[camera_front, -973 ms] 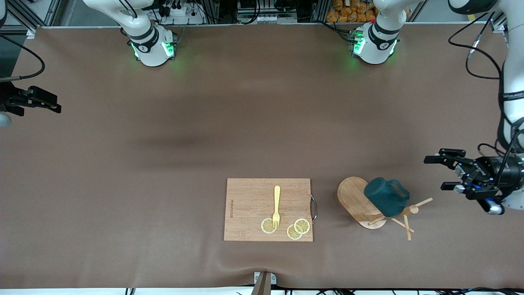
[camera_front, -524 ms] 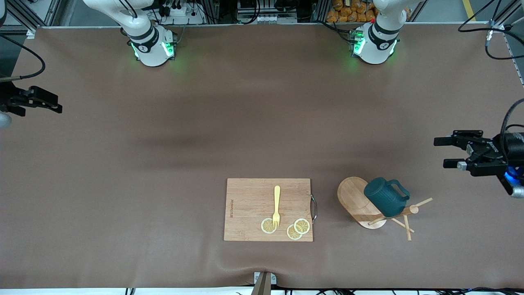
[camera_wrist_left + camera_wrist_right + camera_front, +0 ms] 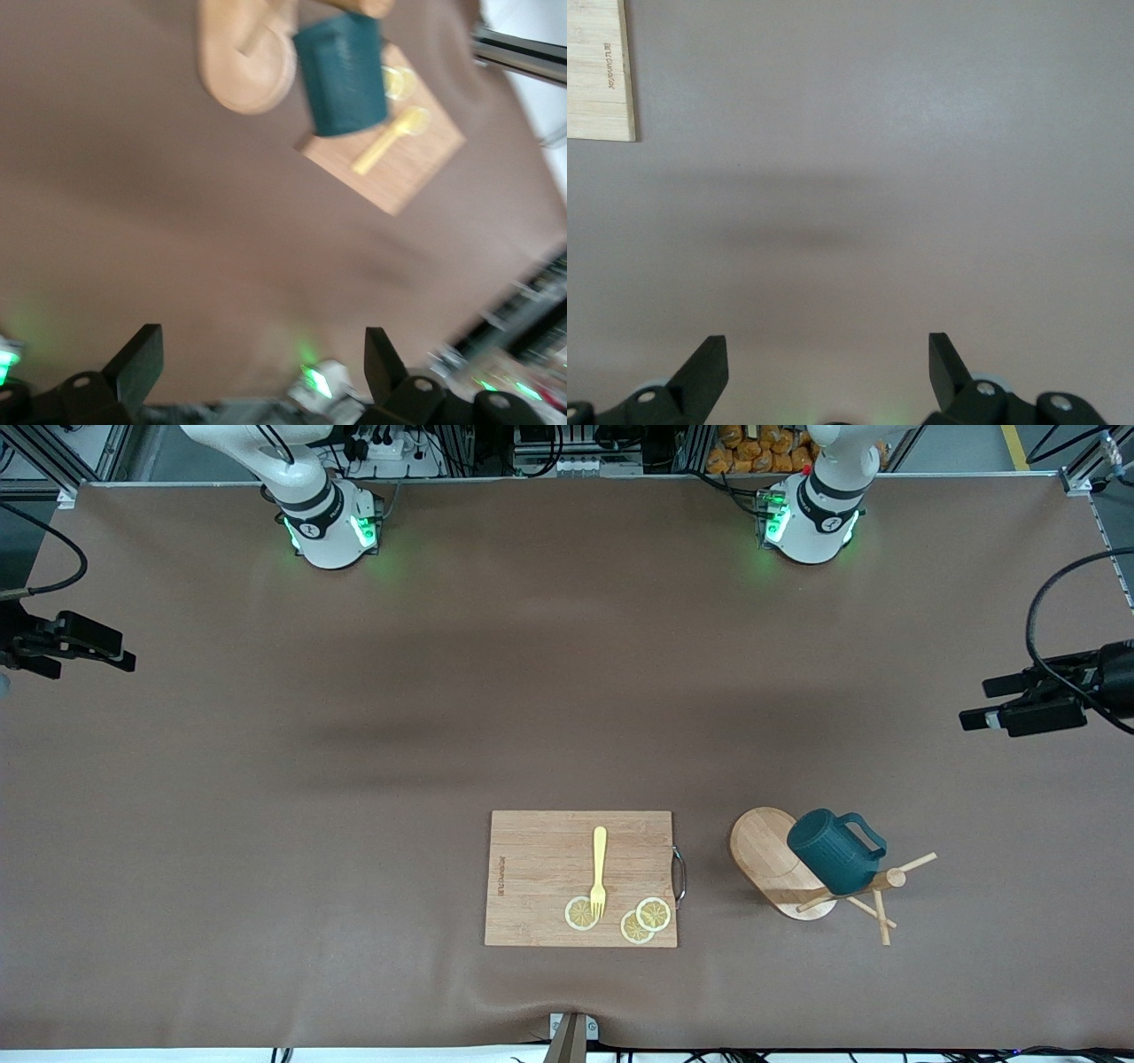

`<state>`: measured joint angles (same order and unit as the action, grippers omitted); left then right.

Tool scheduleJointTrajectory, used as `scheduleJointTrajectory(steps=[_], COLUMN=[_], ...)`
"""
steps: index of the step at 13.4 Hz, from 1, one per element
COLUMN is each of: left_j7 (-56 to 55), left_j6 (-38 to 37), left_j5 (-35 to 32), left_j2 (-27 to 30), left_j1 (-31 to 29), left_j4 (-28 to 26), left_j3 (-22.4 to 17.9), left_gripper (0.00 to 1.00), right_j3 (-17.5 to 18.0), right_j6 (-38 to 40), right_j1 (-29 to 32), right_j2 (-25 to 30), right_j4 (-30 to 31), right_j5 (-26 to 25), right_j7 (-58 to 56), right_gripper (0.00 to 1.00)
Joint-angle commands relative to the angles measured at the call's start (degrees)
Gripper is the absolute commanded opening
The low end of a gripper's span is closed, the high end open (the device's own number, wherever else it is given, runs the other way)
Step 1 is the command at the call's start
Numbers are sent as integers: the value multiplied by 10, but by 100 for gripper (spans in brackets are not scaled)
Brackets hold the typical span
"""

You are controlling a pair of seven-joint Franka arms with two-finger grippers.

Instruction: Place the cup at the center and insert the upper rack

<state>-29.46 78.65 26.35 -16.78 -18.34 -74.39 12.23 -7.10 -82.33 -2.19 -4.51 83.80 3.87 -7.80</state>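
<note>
The dark teal ribbed cup [image 3: 833, 855] rests on the upper rack [image 3: 766, 850], a light wooden mug-tree. The rack stands upright on its flat base near the front camera, toward the left arm's end of the table. Its post points up and its pegs [image 3: 877, 895] point in several directions. My left gripper [image 3: 974, 703] is open and empty in the air over that end's table edge, well apart from the cup. Its wrist view shows the cup [image 3: 341, 75] and the rack base [image 3: 244, 62] far off from the gripper [image 3: 261, 354]. My right gripper [image 3: 106, 657] waits open and empty over the right arm's end; it also shows in the right wrist view [image 3: 828, 363].
A rectangular wooden cutting board [image 3: 580, 877] lies beside the rack, toward the table's middle. It carries a yellow fork [image 3: 599, 868] and three lemon slices [image 3: 638, 919]. A corner of the board shows in the right wrist view [image 3: 598, 71]. The two arm bases stand along the edge farthest from the front camera.
My left gripper has drawn away from the cup and rack, toward the table's end and farther from the front camera. The cup, the rack and the right gripper have barely moved.
</note>
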Motion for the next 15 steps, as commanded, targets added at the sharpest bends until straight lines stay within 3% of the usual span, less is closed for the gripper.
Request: scheduleJointTrajectory(steps=[1,4,7,10,12,14,15], left_j7=[28,117,191,205,207,208,224], left_j6=[4,12,25,94,137,147,147], left_j5=[-121,-265,-276,-276,-276,-276,-276], left_j2=[22,32,42,102,140,160,169], left_j1=[-1,-2,-10,-5,21,96,118], left_j4=[-18,-19,-27,-102,-158,-176,-181], left_j3=[46,94,96,83,50,-28,-48], left_gripper=[100,100,100,100,100,100,100], right_j3=[7,7,8,8,8,9,9], right_j6=[2,2,6,5,2,1,0], right_j1=[6,6,6,5,5,2,1], right_j2=[3,3,2,3,2,2,2], right_j4=[0,0,1,4,4,3,2], right_j5=[-14,-14,-14,-13,-13,-14,-14], right_j7=[7,7,7,8,6,5,6], right_gripper=[100,100,100,100,100,100,100])
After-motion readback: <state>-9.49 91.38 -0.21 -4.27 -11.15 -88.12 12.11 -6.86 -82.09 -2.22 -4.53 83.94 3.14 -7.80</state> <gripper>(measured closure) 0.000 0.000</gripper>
